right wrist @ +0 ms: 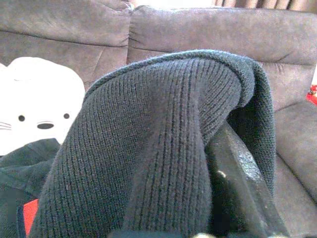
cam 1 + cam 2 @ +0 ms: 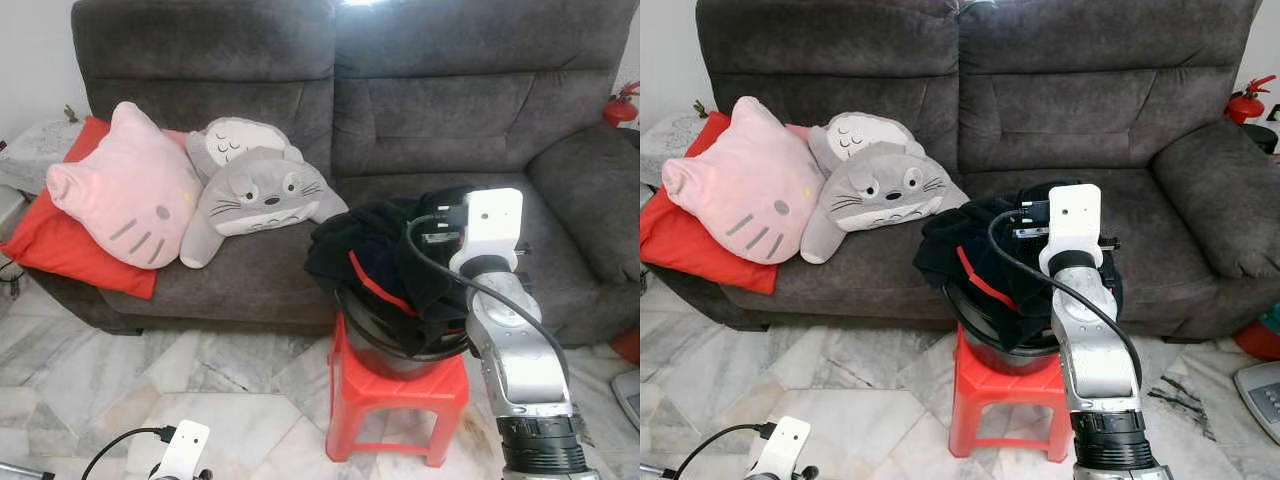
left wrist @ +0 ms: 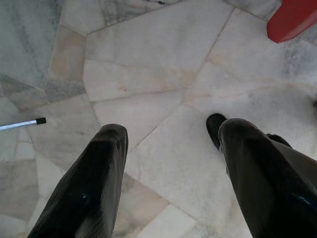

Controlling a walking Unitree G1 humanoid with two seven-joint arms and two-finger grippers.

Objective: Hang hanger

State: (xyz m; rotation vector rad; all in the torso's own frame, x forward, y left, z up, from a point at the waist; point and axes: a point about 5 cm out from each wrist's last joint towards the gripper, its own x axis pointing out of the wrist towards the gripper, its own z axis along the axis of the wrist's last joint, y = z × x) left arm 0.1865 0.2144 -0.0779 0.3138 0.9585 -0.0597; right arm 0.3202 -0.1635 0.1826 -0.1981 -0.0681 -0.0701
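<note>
1. Searching for the hanger, we find none we can make out; if one is there, we judge it lies hidden in the dark clothes (image 2: 385, 255) heaped in the black basket (image 2: 400, 350).
2. Our right gripper (image 1: 233, 163) sits in that heap at the basket's three o'clock side, a knit garment (image 1: 163, 144) draped over its fingers (image 1: 237, 178); whether they pinch it we cannot tell.
3. We judge this the picking-out step; next calls for lifting the cloth clear.
4. Our left gripper (image 3: 171, 163) hangs spread over the marble floor (image 3: 148, 69).
5. Counted: one basket, one red stool (image 2: 395, 405), one sofa (image 2: 450, 110), two plush toys (image 2: 260, 190), one pink cushion (image 2: 125, 190).
</note>
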